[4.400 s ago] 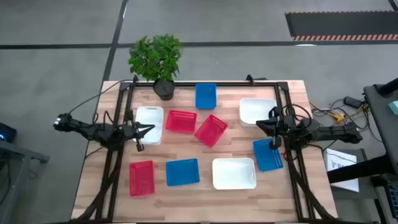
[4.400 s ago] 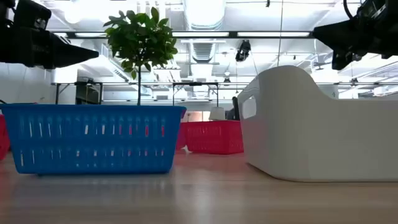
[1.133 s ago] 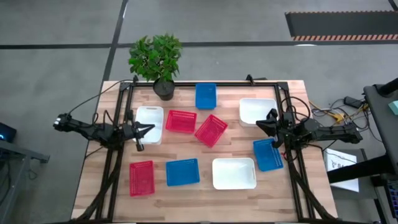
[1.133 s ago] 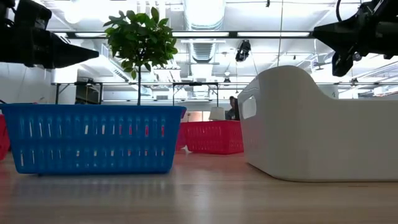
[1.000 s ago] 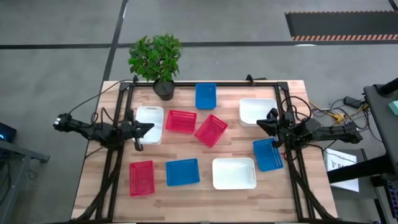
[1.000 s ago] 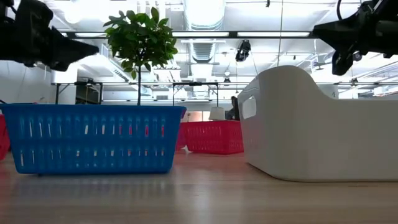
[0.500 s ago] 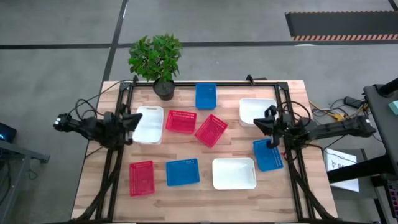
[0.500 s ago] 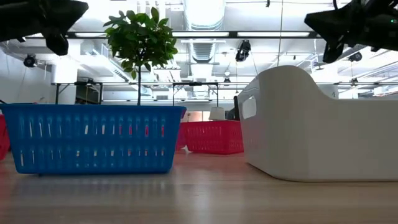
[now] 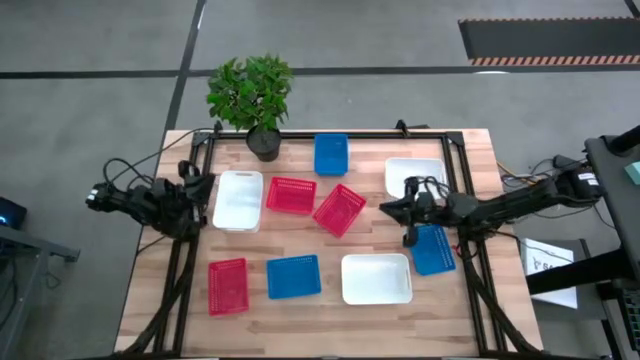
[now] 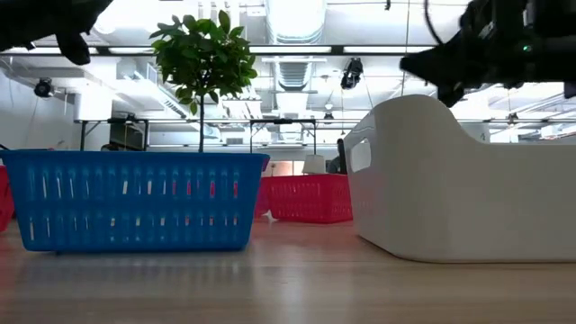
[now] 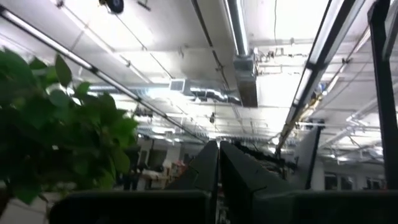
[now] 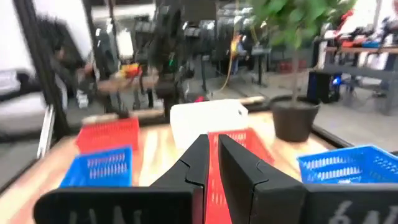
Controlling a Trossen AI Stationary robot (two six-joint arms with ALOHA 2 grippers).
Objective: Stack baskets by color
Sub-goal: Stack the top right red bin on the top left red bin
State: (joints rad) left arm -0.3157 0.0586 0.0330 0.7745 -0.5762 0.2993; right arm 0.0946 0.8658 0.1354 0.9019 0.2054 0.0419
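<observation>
Both arms are shifting: right gripper (image 9: 388,208), fingers pressed together and empty, is reaching inward toward the red baskets (image 9: 338,209); left gripper (image 9: 205,184), likewise closed, is pulling back off the table.

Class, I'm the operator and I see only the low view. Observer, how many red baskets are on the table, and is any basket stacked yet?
Observer: Three, none stacked: the front-left red basket, the middle red basket and the tilted red basket.
Operator: Where is the right gripper?
Observer: The right gripper hangs over the bare table, between the tilted red basket and the right white basket.
Operator: And the left?
Observer: The left gripper, shut, is beside the left white basket.
</observation>
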